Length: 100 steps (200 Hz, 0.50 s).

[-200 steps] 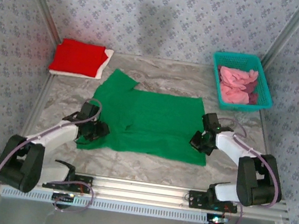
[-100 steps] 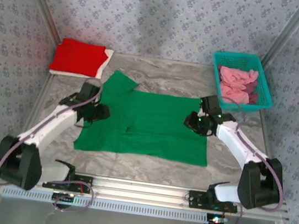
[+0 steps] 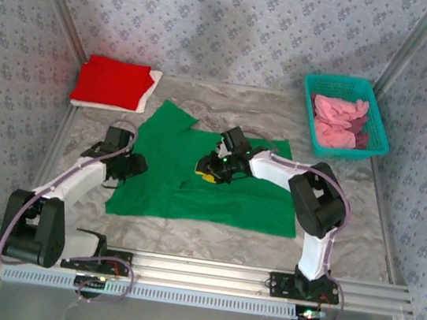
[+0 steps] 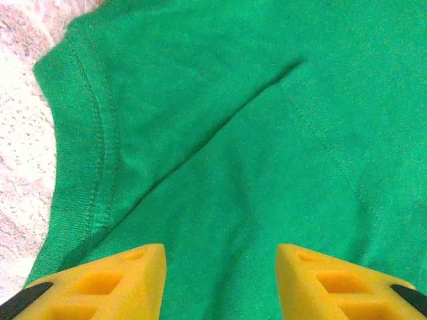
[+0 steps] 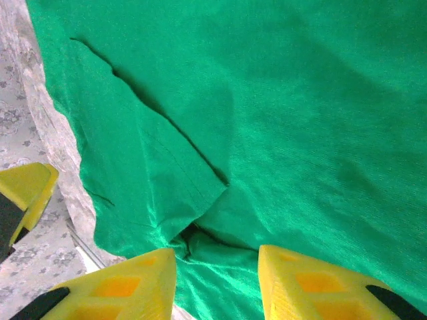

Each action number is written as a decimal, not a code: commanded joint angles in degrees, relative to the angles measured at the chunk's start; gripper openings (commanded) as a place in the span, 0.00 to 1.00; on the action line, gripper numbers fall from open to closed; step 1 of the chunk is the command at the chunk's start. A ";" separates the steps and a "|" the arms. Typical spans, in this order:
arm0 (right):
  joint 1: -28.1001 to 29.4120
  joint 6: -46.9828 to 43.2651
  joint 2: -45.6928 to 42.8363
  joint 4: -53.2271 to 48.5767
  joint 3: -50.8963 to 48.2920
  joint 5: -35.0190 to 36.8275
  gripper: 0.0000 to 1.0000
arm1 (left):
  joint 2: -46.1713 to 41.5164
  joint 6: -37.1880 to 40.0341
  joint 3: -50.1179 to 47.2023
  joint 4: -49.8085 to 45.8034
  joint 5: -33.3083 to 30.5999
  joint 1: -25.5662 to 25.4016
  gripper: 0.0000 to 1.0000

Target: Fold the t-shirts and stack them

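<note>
Pale blue-grey flowered wallpaper (image 3: 256, 23) closes in a grey marbled desk (image 3: 348, 219), with the two arms bolted at its near edge. A bright green short-sleeved cloth t-shirt (image 3: 248, 197) lies spread nearly flat in the middle of the desk, with one sleeve sticking out toward the far left. At the far left corner a folded red cloth t-shirt (image 3: 111, 82) rests on top of a folded white cloth t-shirt (image 3: 155, 80), whose edge peeks out on the right side and along the near side. At the far right stands a teal plastic mesh basket (image 3: 340, 80) holding crumpled pink cloth t-shirts (image 3: 337, 120), with a bit of maroon cloth (image 3: 362, 139) at its near right corner. The left tool (image 3: 131, 166) sits low over the left edge of the green shirt. Its wrist view shows the left tool (image 4: 220, 267) released, the yellow fingers well apart above smooth green cloth (image 4: 233, 133), with a curved, ribbed and stitched edge to the left and one long diagonal crease. The right arm reaches across the shirt, so the right tool (image 3: 208, 171) hangs over its middle, left of centre. From the wrist, the right tool (image 5: 217, 267) is likewise released, fingers spread over the green fabric (image 5: 300, 120), where a folded flap overlaps the body of the shirt and a small ruck of cloth bunches just ahead of the gap.
</note>
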 commanded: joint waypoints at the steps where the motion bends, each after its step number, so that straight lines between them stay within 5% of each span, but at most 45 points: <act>1: 0.98 6.50 2.29 4.10 2.53 -3.08 0.40 | -0.42 1.14 -0.28 2.60 1.17 0.65 0.47; 100: 4.06 11.70 6.53 4.80 3.60 -2.42 0.42 | 0.65 3.15 -0.88 3.21 2.25 1.35 0.48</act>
